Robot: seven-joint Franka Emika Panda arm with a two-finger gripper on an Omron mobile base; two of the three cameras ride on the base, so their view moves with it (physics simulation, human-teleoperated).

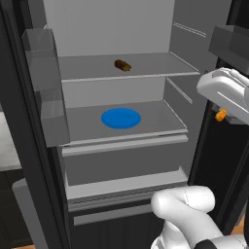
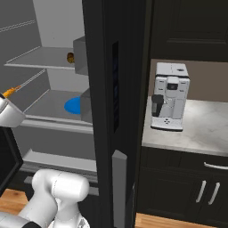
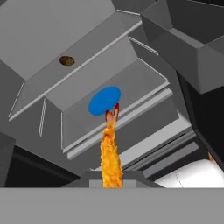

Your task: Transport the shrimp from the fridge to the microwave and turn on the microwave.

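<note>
1. In the left base view, a translucent grey door bin (image 1: 43,73) is hanging at the far left on the open door of the fridge (image 1: 116,29); the light grey interior is standing open behind it.
2. To its right, on the upper shelf (image 1: 146,65), a dark brown-red oblong food item (image 1: 122,65) is lying alone; on the shelf below, a round blue plate (image 1: 120,118) is sitting flat with nothing on it.
3. Further right, the white arm (image 1: 185,209) is rising from the lower right corner; its hand is hanging outside the fridge opening, in front of the dark right frame and well apart from the plate.
4. At the hand, the shrimp (image 1: 221,115) is showing as a small orange piece poking out just below the white casing; it is out of the fridge, off both shelves and in the air.
5. In the hand view, the shrimp (image 3: 110,148) is stretching up from the bottom centre as a long orange strip with its reddish tail tip overlapping the plate's edge; the gripper (image 3: 111,175) is clamped on its lower end, the jaws nearly together around it, though the fingertips themselves are barely visible.
6. In the right base view, the shrimp's orange tip (image 2: 10,91) is peeking out at the left edge; the dark fridge door (image 2: 113,111) is standing in the middle; to the right, a white coffee machine (image 2: 169,95) is sitting on a pale stone counter (image 2: 196,129) above dark cabinets (image 2: 187,187).
</note>
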